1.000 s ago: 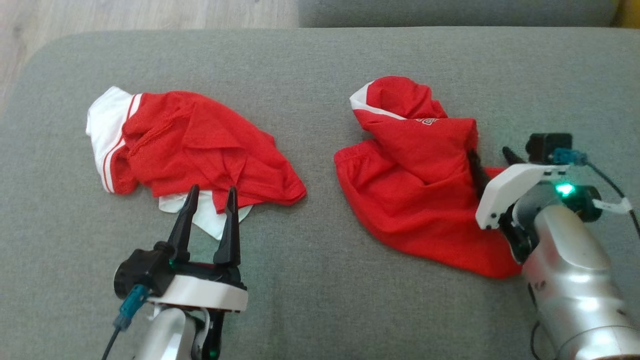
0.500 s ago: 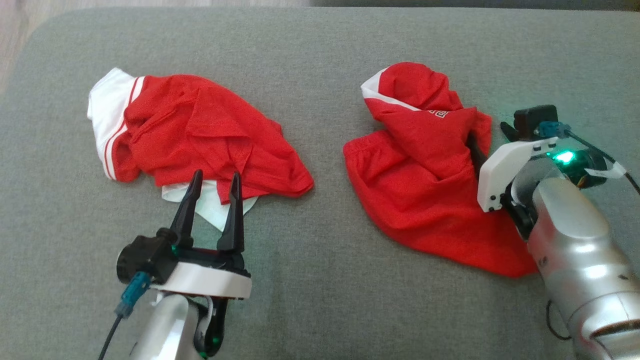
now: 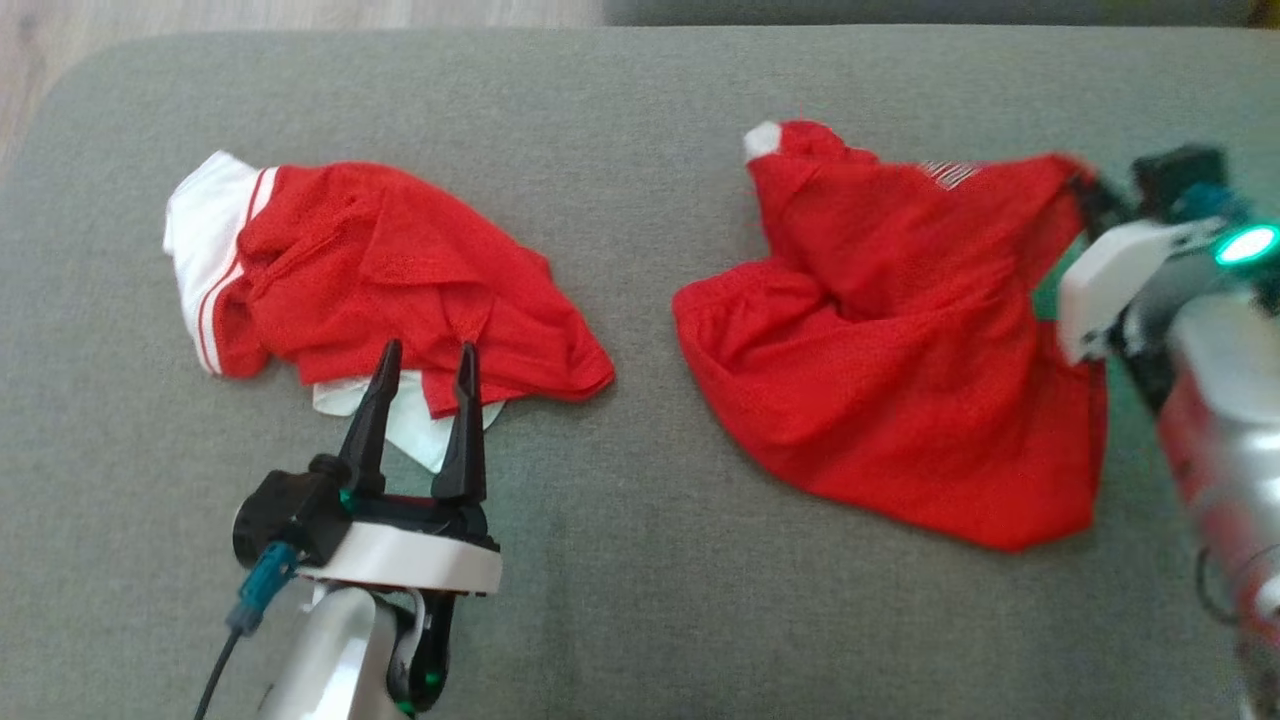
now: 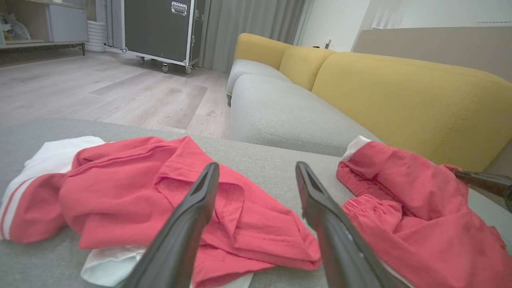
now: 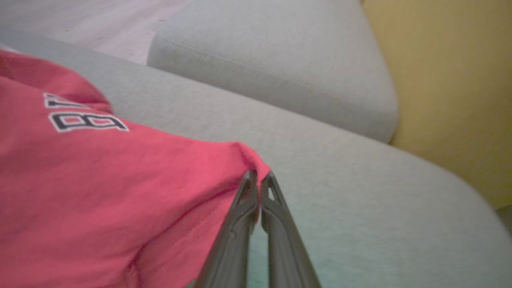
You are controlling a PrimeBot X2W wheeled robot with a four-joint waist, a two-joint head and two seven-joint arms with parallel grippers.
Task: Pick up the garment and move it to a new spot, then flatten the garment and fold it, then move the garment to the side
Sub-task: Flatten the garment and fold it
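A crumpled red garment (image 3: 900,340) with black-and-white lettering (image 5: 86,121) lies on the right of the grey cushion (image 3: 640,560). My right gripper (image 3: 1078,180) is shut on its far right corner, and the cloth stretches from there. In the right wrist view the pinched corner sits between the closed fingertips of the right gripper (image 5: 259,176). A second red garment (image 3: 400,290) with white trim lies on the left. My left gripper (image 3: 428,348) hovers open at its near edge, fingers (image 4: 200,200) apart, holding nothing.
Behind the cushion stands a grey sofa seat (image 4: 280,116) with a yellow backrest (image 4: 400,92). Wood floor (image 4: 100,88) and a black wheeled case (image 4: 160,28) lie beyond. The cushion's rounded left edge (image 3: 40,150) drops to the floor.
My right gripper has closed on the right garment's corner and drawn it back and to the right, spreading the cloth. The left arm is unchanged. The camera shifted slightly.
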